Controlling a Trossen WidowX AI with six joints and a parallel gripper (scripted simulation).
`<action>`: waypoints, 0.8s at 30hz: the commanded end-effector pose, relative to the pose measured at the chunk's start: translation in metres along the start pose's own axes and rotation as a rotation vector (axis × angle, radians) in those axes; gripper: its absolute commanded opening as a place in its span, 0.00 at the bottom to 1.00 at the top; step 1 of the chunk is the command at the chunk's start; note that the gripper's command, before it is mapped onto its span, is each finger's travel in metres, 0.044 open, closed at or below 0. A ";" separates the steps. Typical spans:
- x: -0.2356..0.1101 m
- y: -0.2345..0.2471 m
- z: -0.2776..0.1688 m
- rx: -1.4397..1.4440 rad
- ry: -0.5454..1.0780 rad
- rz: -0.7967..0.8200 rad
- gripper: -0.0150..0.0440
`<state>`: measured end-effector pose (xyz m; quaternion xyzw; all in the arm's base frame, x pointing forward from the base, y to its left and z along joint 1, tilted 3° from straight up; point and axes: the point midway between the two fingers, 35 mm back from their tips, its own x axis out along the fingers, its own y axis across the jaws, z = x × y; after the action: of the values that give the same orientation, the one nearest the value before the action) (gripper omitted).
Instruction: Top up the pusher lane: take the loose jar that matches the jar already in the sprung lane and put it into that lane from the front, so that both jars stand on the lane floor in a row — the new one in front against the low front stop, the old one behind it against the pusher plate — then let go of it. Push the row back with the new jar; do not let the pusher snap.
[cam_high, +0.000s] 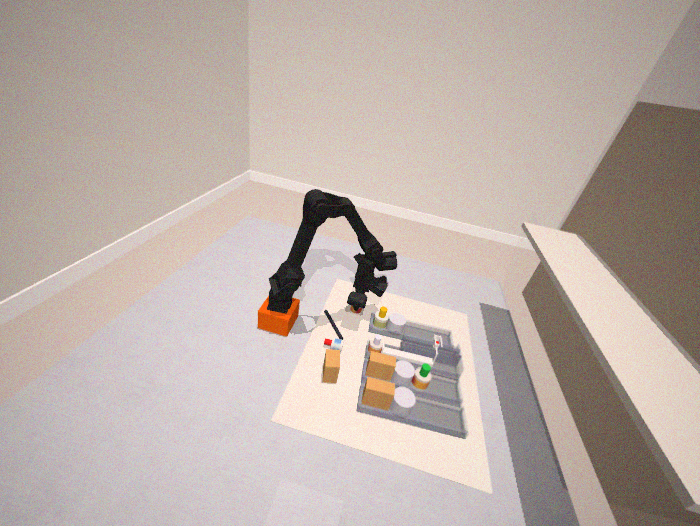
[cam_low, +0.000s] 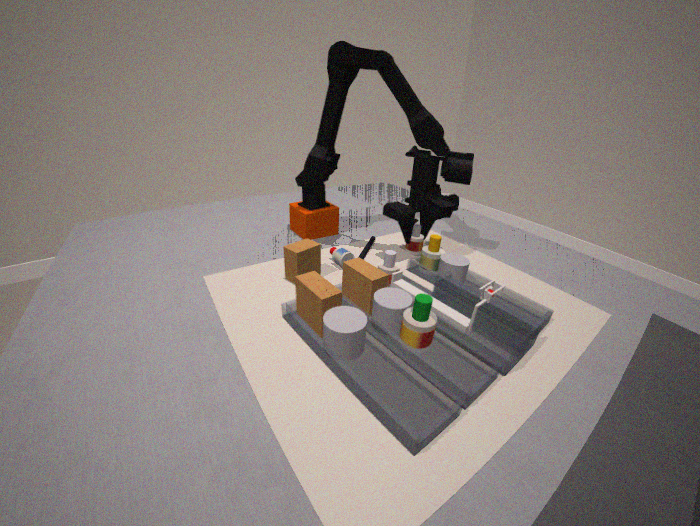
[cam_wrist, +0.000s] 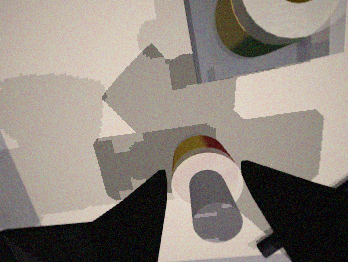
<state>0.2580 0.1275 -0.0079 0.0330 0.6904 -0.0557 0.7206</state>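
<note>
Plain beige walls (cam_high: 396, 84) (cam_low: 169, 84) rise behind a pale grey worktop (cam_high: 169, 395) (cam_low: 141, 367), where a cream mat (cam_high: 316, 401) (cam_low: 271, 339) (cam_wrist: 50, 40) is spread. On its far side, outside the lanes, stands the grey-topped jar (cam_high: 355, 308) (cam_low: 414, 246) (cam_wrist: 185, 181), upright, with a white shoulder and a red and yellow label. The black claw (cam_high: 359, 304) (cam_low: 417, 240) (cam_wrist: 202, 171) points down over it, partly spread, one finger on each side of the jar; the wrist view shows a sliver of mat between one finger and the jar, so it is not pinched. Close by, a yellow-capped jar (cam_high: 381, 318) (cam_low: 432, 253) (cam_wrist: 235, 40) stands at the end of the nearest grey lane, just beside a pale cylinder (cam_high: 397, 322) (cam_low: 455, 266). A smaller white-capped jar (cam_high: 376, 343) (cam_low: 389, 261) stands by the next lane's end, near a long white strip (cam_high: 407, 355) (cam_low: 438, 302). Farther along, a green-capped jar (cam_high: 422, 377) (cam_low: 418, 328) stands in a lane in front of another cylinder (cam_high: 404, 371) (cam_low: 392, 308). Away from the lanes, a red-capped tube (cam_high: 337, 343) (cam_low: 342, 256) lies on the mat near a black stick (cam_high: 333, 325) (cam_low: 367, 247) and an upright brown box (cam_high: 331, 366) (cam_low: 302, 261).
</note>
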 end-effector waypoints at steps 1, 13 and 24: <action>0.001 0.000 -0.001 -0.003 0.005 0.001 0.54; -0.035 0.000 0.002 -0.007 0.007 -0.005 0.25; -0.105 -0.003 -0.002 -0.003 0.005 0.002 0.25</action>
<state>0.2542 0.1284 0.0825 0.0298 0.6920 -0.0537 0.7193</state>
